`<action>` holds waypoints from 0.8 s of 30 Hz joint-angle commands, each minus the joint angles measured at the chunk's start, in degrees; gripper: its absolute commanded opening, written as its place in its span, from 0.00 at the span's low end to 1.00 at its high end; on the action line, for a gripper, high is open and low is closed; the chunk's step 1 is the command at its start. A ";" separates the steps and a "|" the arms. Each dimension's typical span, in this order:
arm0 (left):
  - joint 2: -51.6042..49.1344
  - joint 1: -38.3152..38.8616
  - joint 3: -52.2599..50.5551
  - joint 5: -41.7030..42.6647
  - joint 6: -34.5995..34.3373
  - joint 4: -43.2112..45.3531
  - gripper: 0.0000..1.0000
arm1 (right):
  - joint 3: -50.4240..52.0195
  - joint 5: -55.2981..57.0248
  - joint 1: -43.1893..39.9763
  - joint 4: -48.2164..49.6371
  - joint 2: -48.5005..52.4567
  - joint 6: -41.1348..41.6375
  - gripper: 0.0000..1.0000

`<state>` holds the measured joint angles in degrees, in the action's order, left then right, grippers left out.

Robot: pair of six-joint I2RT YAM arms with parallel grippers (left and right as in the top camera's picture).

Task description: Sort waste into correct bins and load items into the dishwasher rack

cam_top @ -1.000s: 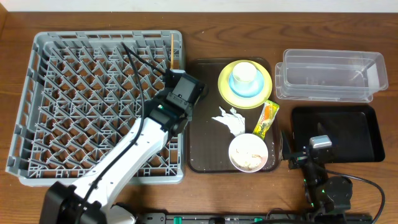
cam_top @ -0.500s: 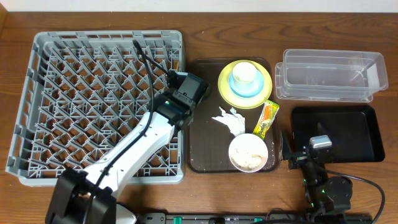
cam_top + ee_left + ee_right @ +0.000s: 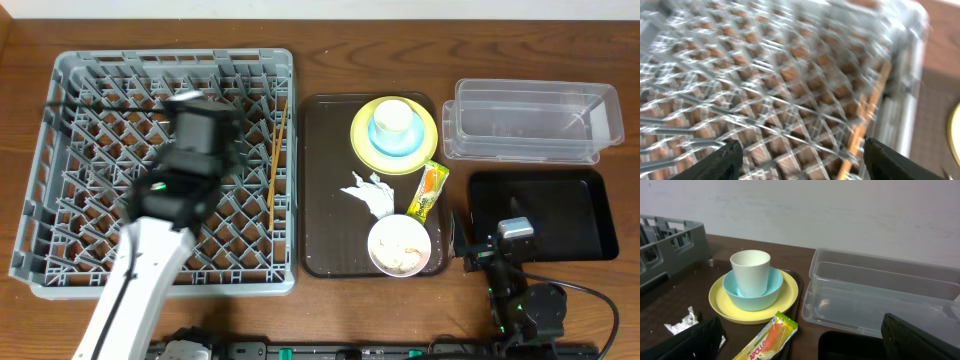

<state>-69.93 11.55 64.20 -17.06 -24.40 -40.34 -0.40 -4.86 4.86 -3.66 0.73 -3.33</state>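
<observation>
Chopsticks point(image 3: 277, 155) lie in the rack point(image 3: 130, 58), along its right edge, upper centre; left gripper point(image 3: 802, 159) and right gripper point(image 3: 805, 347) both gape, empty.

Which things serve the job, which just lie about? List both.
Job: grey pegged rack, wooden chopsticks, round yellow plate, light blue dish, white cup, white bowl, crumpled white tissue, yellow-orange wrapper, clear plastic tub, glossy black tray.
Lying about: brown serving tray.
</observation>
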 commanded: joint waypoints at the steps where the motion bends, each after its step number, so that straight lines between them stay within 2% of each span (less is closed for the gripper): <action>1: 2.75 -5.97 1.62 0.31 -2.19 -1.14 0.82 | 0.09 0.35 -0.68 -0.24 -0.13 0.70 0.99; 8: 4.00 -12.79 1.62 0.31 -2.27 -3.41 0.87 | 0.09 0.35 -0.68 -0.24 -0.13 0.70 0.99; 24: 3.72 -12.87 1.62 0.31 -2.27 -3.41 0.94 | 0.09 0.35 -0.68 -0.24 -0.13 0.70 0.99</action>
<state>-66.11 -1.04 64.27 -16.80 -25.93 -43.53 -0.40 -4.86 4.86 -3.66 0.73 -3.33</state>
